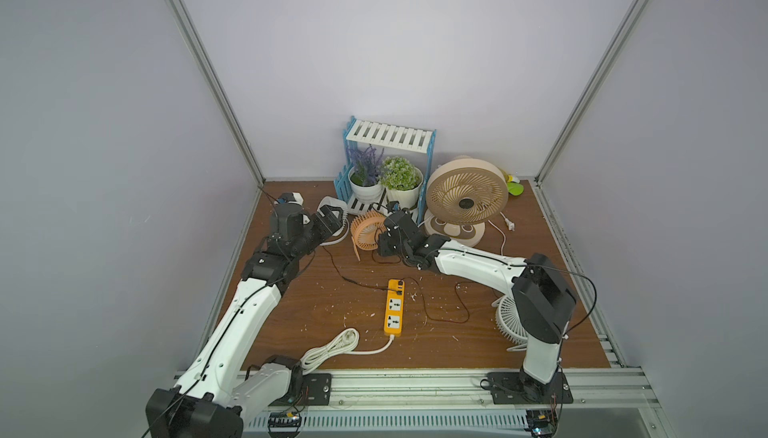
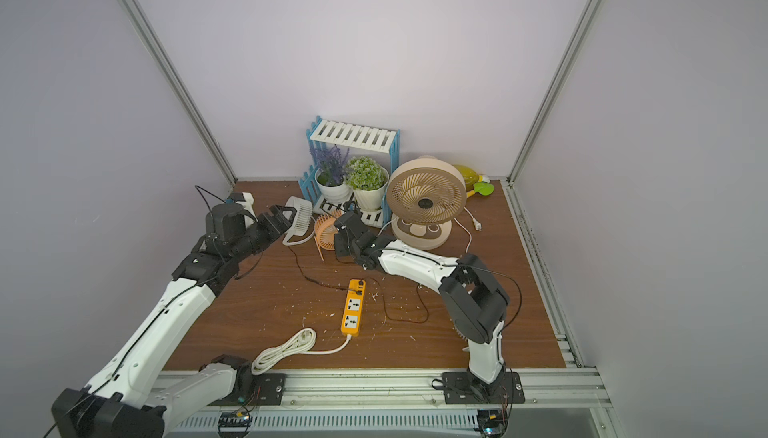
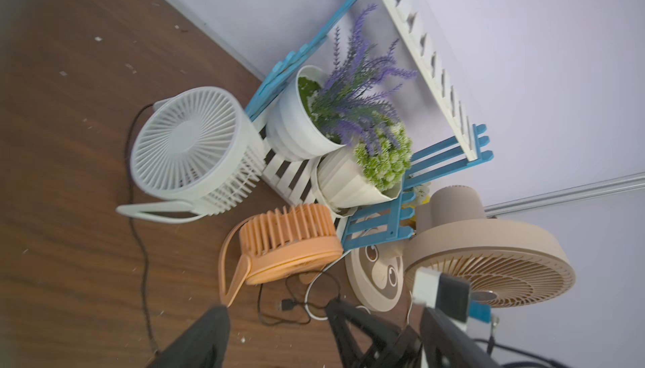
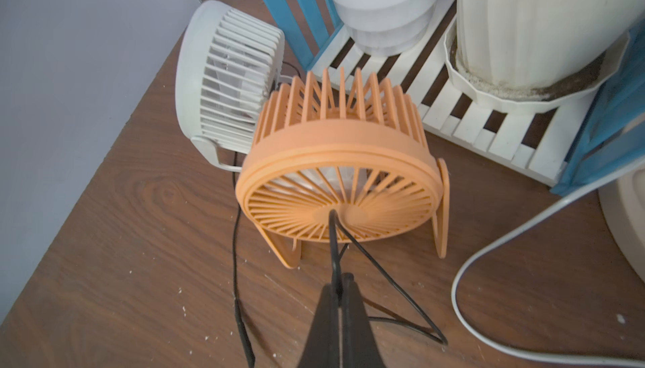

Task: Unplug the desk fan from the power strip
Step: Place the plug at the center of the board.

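Power strip (image 1: 393,308) flat on wooden table (image 1: 291,311), mid-front, long axis running front to back. White cord (image 1: 328,348) coiled off its near end; black leads meet its far end. Right gripper (image 4: 340,280) well beyond that far end, just in front of orange fan (image 4: 335,174), fingers pressed together on thin black cable (image 4: 333,237). Left gripper (image 3: 277,308) farther back and to left, near white fan (image 3: 190,146), fingers spread wide. Both grippers well apart from strip, neither touching it.
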Motion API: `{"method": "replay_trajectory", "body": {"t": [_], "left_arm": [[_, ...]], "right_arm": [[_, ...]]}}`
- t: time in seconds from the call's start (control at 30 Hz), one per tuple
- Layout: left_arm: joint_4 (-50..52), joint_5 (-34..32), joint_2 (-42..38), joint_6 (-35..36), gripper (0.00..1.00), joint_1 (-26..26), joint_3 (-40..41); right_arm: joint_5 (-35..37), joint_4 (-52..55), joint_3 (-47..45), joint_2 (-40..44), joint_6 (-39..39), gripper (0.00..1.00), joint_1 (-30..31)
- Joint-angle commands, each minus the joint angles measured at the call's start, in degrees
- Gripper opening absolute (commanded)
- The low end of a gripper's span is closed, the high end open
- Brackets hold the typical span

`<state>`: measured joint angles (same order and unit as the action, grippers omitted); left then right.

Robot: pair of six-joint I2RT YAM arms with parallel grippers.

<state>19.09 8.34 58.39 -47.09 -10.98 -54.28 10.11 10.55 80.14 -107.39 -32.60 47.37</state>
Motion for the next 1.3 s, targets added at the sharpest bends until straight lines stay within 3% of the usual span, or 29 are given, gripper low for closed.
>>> {"method": "replay_trajectory", "body": {"t": [0.0,0.23,0.47,0.53,0.73,0.93,1.07,1.27], "left_arm": [[11.8,-2.4,-4.0,-3.4,0.89,0.5,3.8],[20.4,-1.9,-13.1,-6.1,0.9,0.5,9.6],[23.0,-0.3,-15.5,-6.5,0.91,0.5,11.1],[23.3,0.1,-15.4,-6.0,0.91,0.5,11.1],[23.4,1.4,-14.2,-4.6,0.9,0.6,10.7],[23.4,2.7,-12.8,-1.8,0.89,0.6,9.0],[23.3,6.2,-10.5,1.2,0.88,0.4,7.6],[23.3,9.9,-5.8,5.2,0.85,-5.2,5.7]], "right_arm": [[0.8,-2.0,3.1,-2.5,1.8,0.0,-0.5],[-0.9,-2.0,9.0,-7.4,2.9,0.0,-0.8],[-2.2,-1.5,12.7,-10.1,4.2,0.0,-1.0],[-2.3,-1.3,12.6,-9.8,4.9,0.07,-1.0],[-3.4,-0.3,9.2,-5.1,8.1,0.5,-1.0],[-8.0,4.8,3.1,3.5,12.3,0.75,-1.0],[-10.8,16.5,1.5,10.2,15.8,0.82,-1.0],[-14.0,28.3,-4.6,19.3,14.0,0.76,-0.9]]}}
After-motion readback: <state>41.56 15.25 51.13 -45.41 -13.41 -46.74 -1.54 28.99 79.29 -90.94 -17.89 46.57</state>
